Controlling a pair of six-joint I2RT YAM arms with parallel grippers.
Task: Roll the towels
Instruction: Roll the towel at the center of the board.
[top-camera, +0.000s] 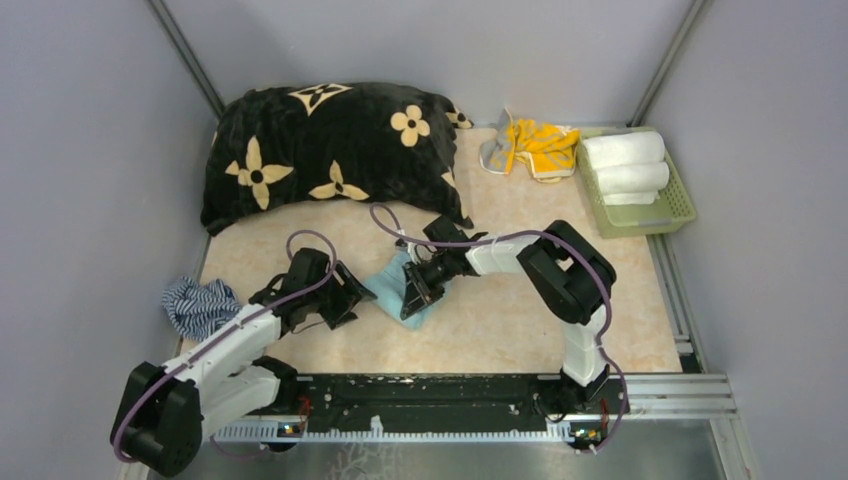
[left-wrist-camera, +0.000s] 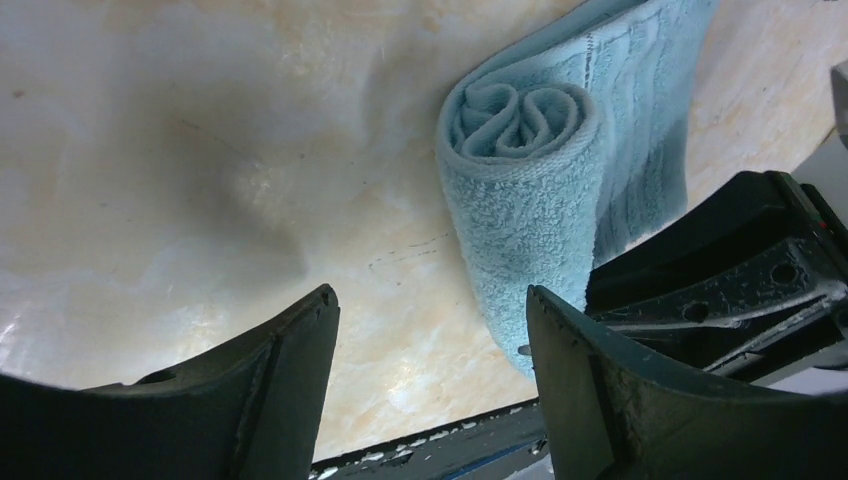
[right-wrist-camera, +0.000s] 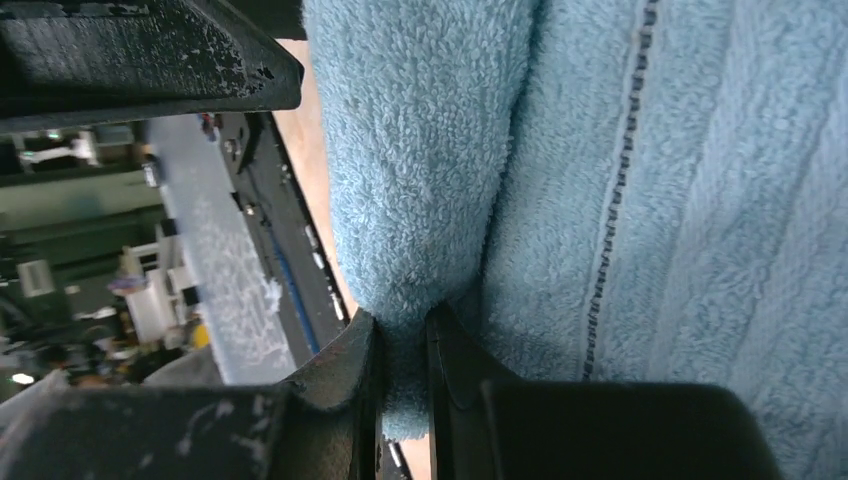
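Green basket (top-camera: 684, 200) holds white rolls (top-camera: 624, 151); blue towel (top-camera: 392, 284) outside

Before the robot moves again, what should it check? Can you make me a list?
1. Grip: the right pincer is shut on a fold of the light blue towel: ok.
2. Free helper: the left pincer is open, holding nothing, right beside the roll: ok.
3. Roll shape: the end shows uneven, bunched folds: not ok.
4. Rolled all the way: a flat part lies unrolled past the roll: not ok.
5. Other towels done: the yellow towel lies crumpled beside the green basket: not ok.
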